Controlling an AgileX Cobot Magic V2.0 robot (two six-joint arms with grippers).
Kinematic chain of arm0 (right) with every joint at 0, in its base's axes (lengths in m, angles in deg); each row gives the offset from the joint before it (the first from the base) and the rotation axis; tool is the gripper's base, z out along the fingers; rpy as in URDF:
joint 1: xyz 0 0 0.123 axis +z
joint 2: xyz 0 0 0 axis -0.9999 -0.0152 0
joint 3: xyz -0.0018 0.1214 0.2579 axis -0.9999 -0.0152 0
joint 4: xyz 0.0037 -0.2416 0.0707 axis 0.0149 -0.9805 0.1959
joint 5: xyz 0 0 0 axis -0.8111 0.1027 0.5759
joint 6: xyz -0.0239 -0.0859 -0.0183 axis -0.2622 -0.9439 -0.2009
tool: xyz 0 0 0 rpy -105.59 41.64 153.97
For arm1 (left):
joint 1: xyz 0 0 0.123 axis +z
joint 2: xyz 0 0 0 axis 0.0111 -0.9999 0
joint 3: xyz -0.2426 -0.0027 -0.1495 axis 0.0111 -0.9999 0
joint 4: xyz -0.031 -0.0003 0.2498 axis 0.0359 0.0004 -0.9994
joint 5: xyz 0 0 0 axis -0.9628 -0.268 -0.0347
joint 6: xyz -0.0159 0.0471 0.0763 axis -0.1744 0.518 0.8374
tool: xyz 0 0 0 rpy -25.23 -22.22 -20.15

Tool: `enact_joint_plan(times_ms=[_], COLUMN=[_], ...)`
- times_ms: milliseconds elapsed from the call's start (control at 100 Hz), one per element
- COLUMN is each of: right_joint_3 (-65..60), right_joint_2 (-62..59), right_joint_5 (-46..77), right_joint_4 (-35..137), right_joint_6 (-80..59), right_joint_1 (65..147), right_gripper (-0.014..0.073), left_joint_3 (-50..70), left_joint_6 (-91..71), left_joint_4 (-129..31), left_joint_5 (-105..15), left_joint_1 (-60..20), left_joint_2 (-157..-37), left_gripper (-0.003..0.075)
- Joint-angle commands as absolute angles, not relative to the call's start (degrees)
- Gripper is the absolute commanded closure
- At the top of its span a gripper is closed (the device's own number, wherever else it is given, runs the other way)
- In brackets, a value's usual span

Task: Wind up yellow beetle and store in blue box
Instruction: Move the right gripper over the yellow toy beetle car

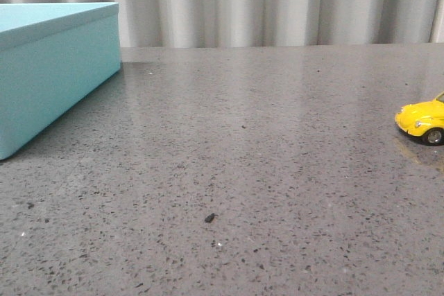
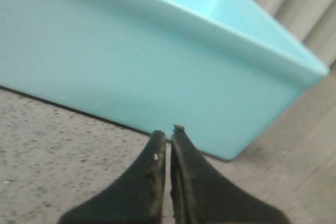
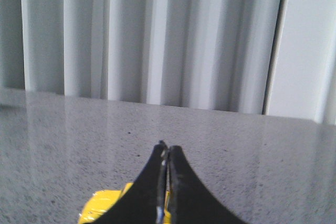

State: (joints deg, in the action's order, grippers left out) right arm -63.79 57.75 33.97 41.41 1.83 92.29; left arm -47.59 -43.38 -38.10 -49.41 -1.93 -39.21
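The yellow beetle point(image 1: 423, 120) stands on the table at the right edge of the front view, partly cut off by the frame. In the right wrist view a patch of the yellow beetle point(image 3: 102, 207) shows beneath and behind my right gripper point(image 3: 167, 149), which is shut with nothing between its fingers. The blue box point(image 1: 52, 67), open, sits at the far left of the table. My left gripper point(image 2: 168, 132) is shut and empty, hovering close in front of a side wall of the blue box point(image 2: 157, 72). Neither gripper appears in the front view.
The grey speckled table point(image 1: 243, 171) carries a small dark crumb point(image 1: 209, 218) near the front middle. A pleated grey curtain point(image 1: 277, 1) hangs behind the table's far edge.
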Motion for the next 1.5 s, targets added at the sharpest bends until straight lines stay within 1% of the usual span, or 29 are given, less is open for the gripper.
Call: enact_joint_plan(times_ms=[0, 120, 330, 810, 930, 1040, 1260, 1410, 1420, 1490], right_joint_3=[-65.23, -65.23, -64.79, -63.04, -62.64, -60.64, -56.88, -53.18, -52.82, -51.03], right_joint_2=[58.68, 58.68, 58.68, 58.68, 58.68, 58.3, 54.54, 52.41, 52.43, 51.47], right_joint_5=[38.79, 38.79, 38.79, 38.79, 38.79, 38.79, 38.79, 38.79, 27.71, 25.59], right_joint_4=[47.82, 57.86, 63.25, 63.59, 63.67, 63.67, 59.68, 54.04, 53.76, 51.57], right_joint_6=[1.78, 1.78, 1.78, 1.78, 1.78, 1.78, 1.78, 1.78, 0.9, 0.9], right_joint_1=[92.08, 92.08, 92.08, 92.08, 92.26, 92.26, 92.26, 92.26, 92.26, 92.26], right_gripper=[0.0646, 0.0646, 0.0646, 0.0646, 0.0646, 0.0646, 0.0646, 0.0646, 0.0646, 0.0645], left_joint_3=[-49.07, -49.07, -49.07, -47.76, -44.97, -40.15, -28.29, -21.56, -21.31, -19.23], left_joint_6=[-43.83, -43.83, -43.83, -43.72, -42.28, -42.28, -42.28, -42.2, -42.2, -42.2], left_joint_4=[-23.9, -18.01, -14.99, -15.14, -19.84, -29.45, -50.74, -53.71, -53.71, -53.71], left_joint_5=[-42.05, -38.73, -38.5, -38.63, -38.78, -39.72, -45.56, -46.2, -46.2, -46.45], left_joint_1=[-1.86, -1.86, -1.86, -1.86, -1.86, -1.86, -1.86, -1.86, -1.86, -1.86], left_joint_2=[-37.4, -37.4, -37.4, -37.4, -37.77, -39.93, -49.91, -56.49, -56.98, -59.2], left_gripper=[0.0741, 0.0741, 0.0741, 0.0741, 0.0741, 0.0741, 0.0741, 0.0741, 0.0741, 0.0741])
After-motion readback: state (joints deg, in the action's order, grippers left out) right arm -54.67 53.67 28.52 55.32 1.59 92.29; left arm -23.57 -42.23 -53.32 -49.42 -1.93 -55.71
